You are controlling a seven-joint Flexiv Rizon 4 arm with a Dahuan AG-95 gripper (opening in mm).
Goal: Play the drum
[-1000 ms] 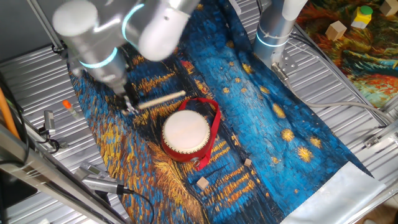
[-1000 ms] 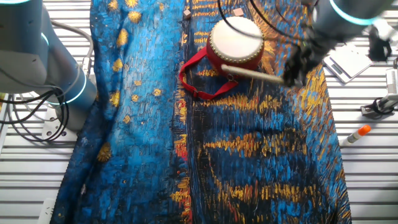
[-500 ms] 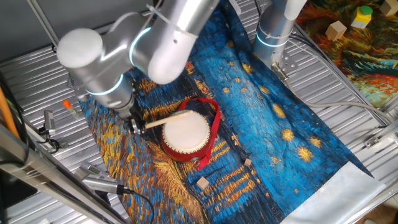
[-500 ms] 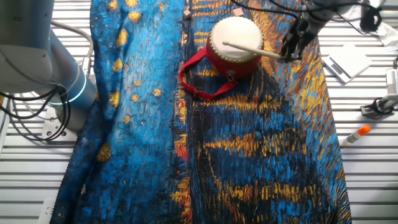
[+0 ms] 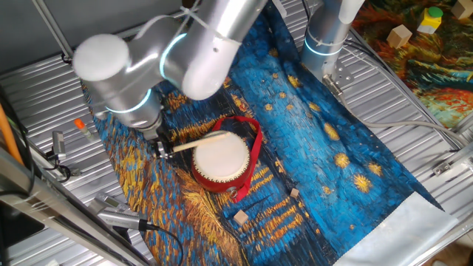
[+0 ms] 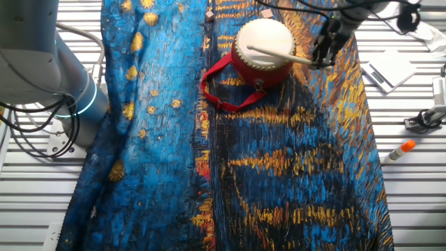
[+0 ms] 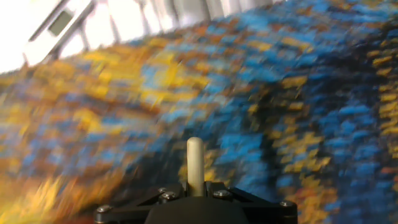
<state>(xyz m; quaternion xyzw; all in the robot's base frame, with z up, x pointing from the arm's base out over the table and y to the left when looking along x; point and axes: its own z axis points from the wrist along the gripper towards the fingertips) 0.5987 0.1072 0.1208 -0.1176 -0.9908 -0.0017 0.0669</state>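
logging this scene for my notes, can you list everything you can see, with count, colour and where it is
drum: 1, white skin, red body, mid-cloth
strap: 1, red, looped beside the drum
stick: 1, pale wood, across the drum skin
cloth: 1, blue and yellow, over the table
wooden blocks: 2, tan, on the cloth near the drum
marker: 1, white with orange cap, on the slats
second arm: 1, grey, at the table edge
gripper: 1, dark, holding the stick's end
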